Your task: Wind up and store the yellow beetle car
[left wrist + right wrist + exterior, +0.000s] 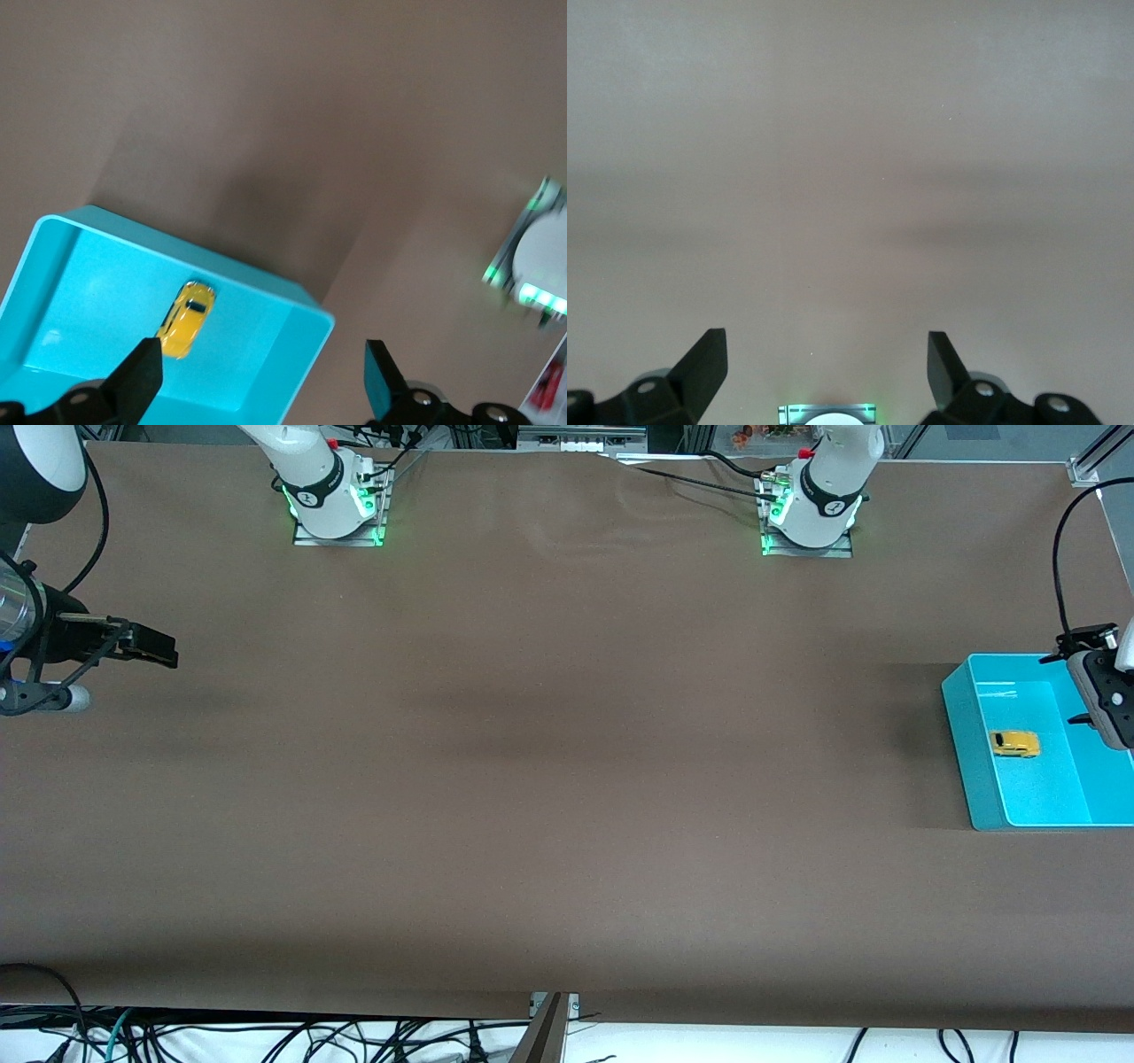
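The yellow beetle car (1014,743) lies inside the teal bin (967,735) at the left arm's end of the surface (549,779), resting on the bin floor near its middle and apart from every wall, which reads as the storing step already done. Its place there makes sense: the walls would stop a wound toy from rolling off. The left end effector (261,376) hangs over the bin with its fingers spread wide and nothing between them, one fingertip showing at the car's lower end in the left wrist view, so it looks to have let go. The bin sits close to the surface's end edge, leaving little room outward. The right end effector (827,365) waits over bare surface at the right arm's end, fingers likewise spread and empty, well apart from everything.
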Robot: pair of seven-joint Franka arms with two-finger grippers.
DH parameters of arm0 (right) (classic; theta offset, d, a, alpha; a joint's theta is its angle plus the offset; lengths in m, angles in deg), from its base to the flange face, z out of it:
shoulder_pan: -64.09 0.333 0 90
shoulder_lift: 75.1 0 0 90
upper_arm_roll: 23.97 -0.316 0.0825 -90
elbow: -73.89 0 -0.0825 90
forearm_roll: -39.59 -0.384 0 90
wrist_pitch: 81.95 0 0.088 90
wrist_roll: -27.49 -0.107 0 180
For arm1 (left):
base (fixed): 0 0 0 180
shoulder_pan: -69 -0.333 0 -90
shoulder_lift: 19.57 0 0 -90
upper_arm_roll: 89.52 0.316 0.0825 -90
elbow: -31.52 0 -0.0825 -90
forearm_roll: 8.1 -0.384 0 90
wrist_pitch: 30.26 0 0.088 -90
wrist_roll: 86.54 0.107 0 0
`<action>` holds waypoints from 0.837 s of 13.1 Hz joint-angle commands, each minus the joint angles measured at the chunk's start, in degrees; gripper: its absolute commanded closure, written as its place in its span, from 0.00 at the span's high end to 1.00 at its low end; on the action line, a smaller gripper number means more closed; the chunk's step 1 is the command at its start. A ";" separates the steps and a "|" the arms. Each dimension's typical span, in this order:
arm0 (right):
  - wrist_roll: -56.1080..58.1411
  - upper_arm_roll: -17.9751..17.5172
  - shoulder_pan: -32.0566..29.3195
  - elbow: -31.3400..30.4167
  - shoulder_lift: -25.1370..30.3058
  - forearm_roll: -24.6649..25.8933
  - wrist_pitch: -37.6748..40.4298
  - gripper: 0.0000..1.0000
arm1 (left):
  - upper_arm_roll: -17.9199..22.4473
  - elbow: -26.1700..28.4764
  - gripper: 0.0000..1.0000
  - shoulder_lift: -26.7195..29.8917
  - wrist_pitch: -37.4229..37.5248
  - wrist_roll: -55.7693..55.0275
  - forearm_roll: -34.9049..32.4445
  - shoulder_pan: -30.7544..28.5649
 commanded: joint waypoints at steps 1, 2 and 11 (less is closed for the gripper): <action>0.84 0.48 -0.03 -1.36 1.34 -0.92 -1.63 1.00 | -1.62 -2.11 1.00 1.92 2.14 -15.43 3.30 0.98; 0.84 0.48 -0.03 -1.19 1.34 -0.92 -2.33 1.00 | -1.63 -1.41 1.00 4.38 2.14 -25.16 3.57 3.78; 0.84 0.48 -0.20 -1.01 1.07 -0.83 -2.60 1.00 | 6.54 11.41 1.00 18.01 -8.13 -69.74 9.72 21.56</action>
